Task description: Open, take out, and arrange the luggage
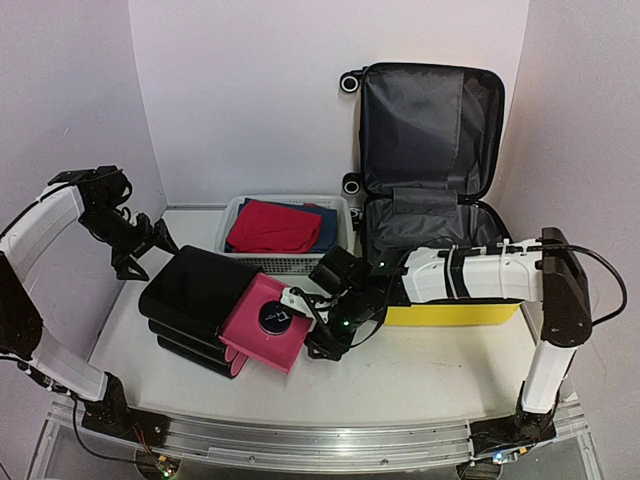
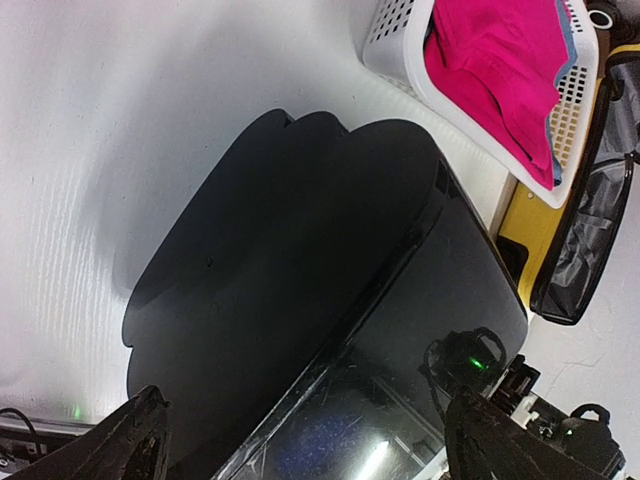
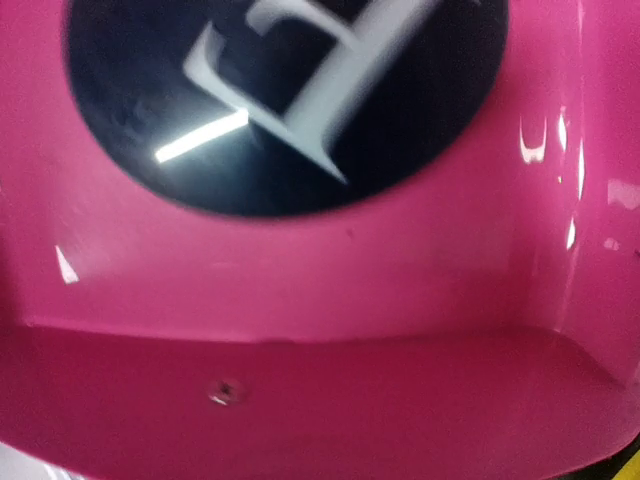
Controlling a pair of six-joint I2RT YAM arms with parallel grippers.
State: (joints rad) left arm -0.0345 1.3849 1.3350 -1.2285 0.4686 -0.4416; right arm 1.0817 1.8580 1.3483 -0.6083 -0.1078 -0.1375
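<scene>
The luggage [image 1: 450, 314] lies open at the back right. Its yellow shell shows low down, and its lid [image 1: 430, 125], lined in dark grey, stands upright against the wall. A strip of the yellow shell shows in the left wrist view [image 2: 520, 215]. My right gripper [image 1: 315, 322] reaches left from the suitcase and is pressed against the pink end [image 1: 265, 320] of a black case [image 1: 195, 290]. That pink end [image 3: 320, 260] fills the right wrist view and hides my fingers. My left gripper [image 1: 135, 252] hovers open and empty above the case's far left side, its fingertips [image 2: 140, 440] spread wide over the black case [image 2: 300, 260].
A white mesh basket [image 1: 235, 212] holding red and blue clothes stands at the back centre, between the black case and the suitcase. It also shows in the left wrist view [image 2: 400, 40]. White walls close in on the left, back and right.
</scene>
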